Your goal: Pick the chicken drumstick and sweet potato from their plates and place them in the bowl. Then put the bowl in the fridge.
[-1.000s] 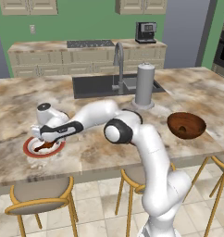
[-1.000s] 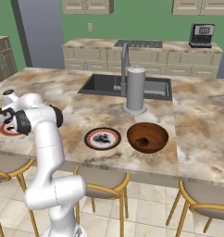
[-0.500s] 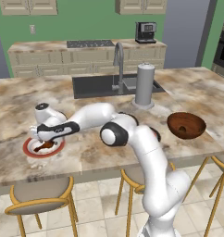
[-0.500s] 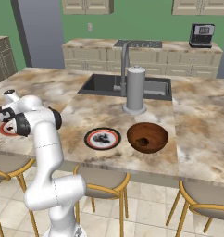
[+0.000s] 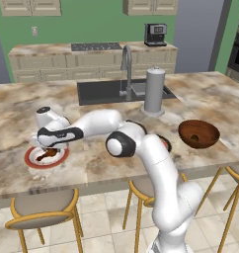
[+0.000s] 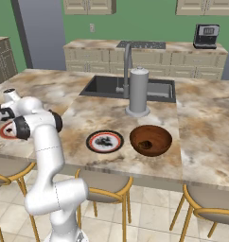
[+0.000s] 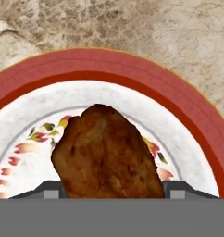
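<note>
The chicken drumstick (image 7: 107, 155), a mottled brown piece, is just above the white plate with the broad red rim (image 7: 178, 99) at the counter's left end (image 5: 30, 159). My gripper (image 7: 113, 192) reaches down onto it (image 5: 45, 147); its fingertips (image 7: 51, 190) press against both sides of the piece, which is now lifted just off the plate. The dark wooden bowl (image 5: 199, 133) stands far to the right on the counter, with a small dark spot inside that I cannot identify. The second plate (image 6: 104, 141), black-rimmed with a red ring, sits left of the bowl (image 6: 151, 140). The sweet potato cannot be made out.
A grey cylinder (image 5: 154, 91) stands beside the sink (image 5: 104, 90) with its tall faucet (image 5: 126, 66). Stools (image 5: 42, 210) line the counter's near edge. A coffee machine (image 5: 156, 34) sits on the back counter.
The fingers have closed in from wide open onto the drumstick's sides. The arm has stayed over the red-rimmed plate.
</note>
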### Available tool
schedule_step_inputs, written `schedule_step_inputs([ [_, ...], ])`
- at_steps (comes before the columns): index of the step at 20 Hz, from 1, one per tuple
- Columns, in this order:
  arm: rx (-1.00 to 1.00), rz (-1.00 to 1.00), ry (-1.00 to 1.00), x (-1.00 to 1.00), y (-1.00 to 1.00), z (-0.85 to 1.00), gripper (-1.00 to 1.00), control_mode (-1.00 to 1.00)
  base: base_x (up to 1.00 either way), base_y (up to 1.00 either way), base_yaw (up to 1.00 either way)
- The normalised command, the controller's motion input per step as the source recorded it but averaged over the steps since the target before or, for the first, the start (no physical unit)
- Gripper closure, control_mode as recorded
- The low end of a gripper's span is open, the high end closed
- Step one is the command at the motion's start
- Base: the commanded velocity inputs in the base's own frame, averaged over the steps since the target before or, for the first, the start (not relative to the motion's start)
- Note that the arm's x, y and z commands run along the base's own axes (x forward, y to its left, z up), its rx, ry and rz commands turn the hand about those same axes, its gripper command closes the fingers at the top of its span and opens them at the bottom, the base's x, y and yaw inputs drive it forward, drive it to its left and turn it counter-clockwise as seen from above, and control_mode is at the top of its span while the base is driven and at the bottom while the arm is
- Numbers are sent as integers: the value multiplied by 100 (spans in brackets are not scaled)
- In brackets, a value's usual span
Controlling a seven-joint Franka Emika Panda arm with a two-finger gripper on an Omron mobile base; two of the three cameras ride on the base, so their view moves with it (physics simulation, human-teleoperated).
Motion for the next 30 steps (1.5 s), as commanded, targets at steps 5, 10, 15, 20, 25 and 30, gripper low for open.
schedule_step_inputs([
  [5, 9, 4, 0, -27, -24, 43, 100, -100, 0, 0, 0],
  [10, 5, 3, -1, -43, -44, 39, 100, -100, 0, 0, 0],
  [15, 1, 0, -6, -45, -65, 21, 100, -100, 0, 0, 0],
  [20, 1, 0, -4, -39, -77, 19, 100, -100, 0, 0, 0],
  [25, 2, 0, -3, -36, -81, 18, 100, -100, 0, 0, 0],
  [30, 0, 0, 0, -25, -77, 26, 100, -100, 0, 0, 0],
])
